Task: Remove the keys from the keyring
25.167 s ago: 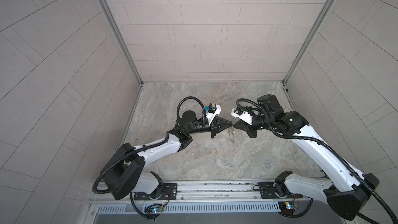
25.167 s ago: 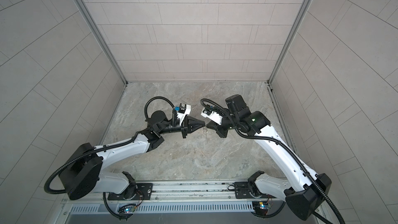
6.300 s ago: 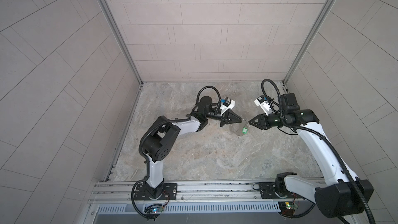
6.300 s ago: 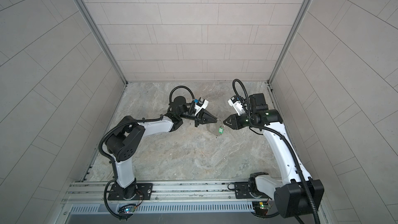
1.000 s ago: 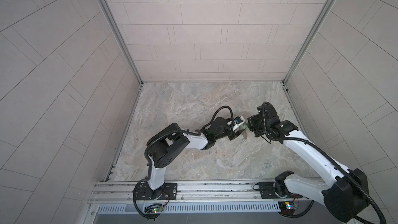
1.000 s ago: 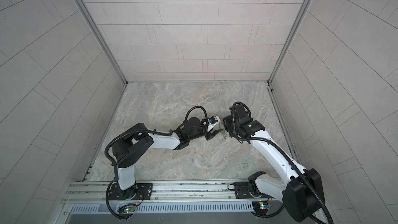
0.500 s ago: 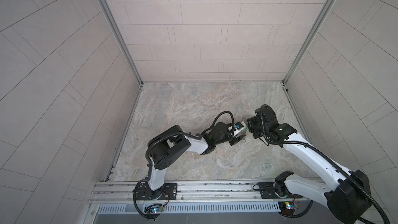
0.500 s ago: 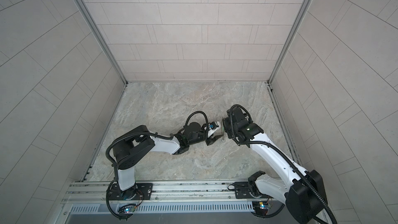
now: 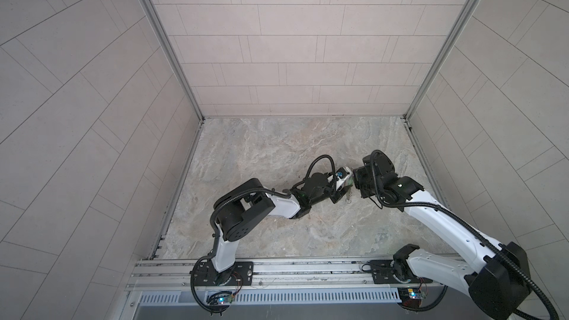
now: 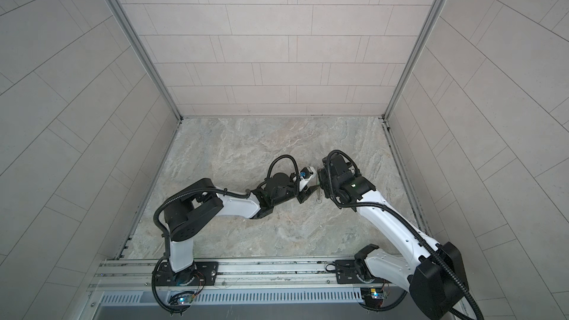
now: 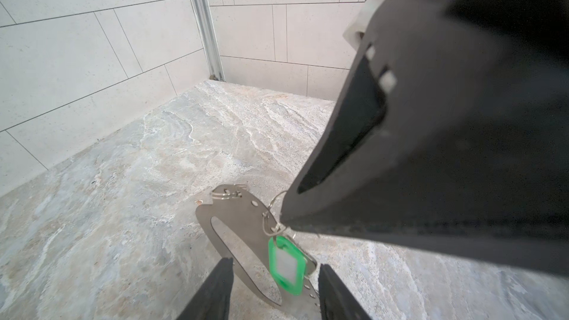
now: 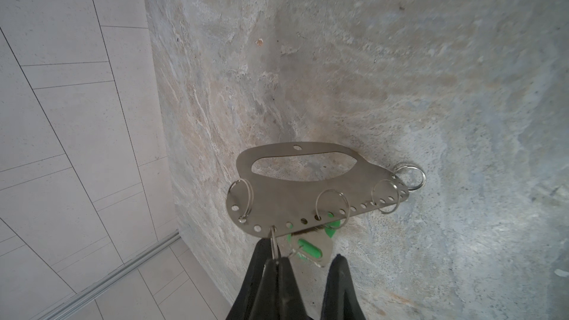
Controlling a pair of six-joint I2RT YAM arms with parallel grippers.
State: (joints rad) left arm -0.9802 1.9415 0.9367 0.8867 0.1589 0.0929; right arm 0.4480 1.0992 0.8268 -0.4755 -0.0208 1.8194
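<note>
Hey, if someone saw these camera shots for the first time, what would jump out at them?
The bright green key tag stands out most, hanging against the grey keyring plate between the two arms. The right gripper is shut on one wire loop at the plate's holed edge. The left gripper has its fingers apart on either side of the tag.

The left hand (image 11: 275,264) sits spread around the keyring (image 11: 249,220) and green key (image 11: 286,264). At its 2 o'clock, the right hand (image 11: 295,210) pinches a loop (image 11: 276,200).
</note>
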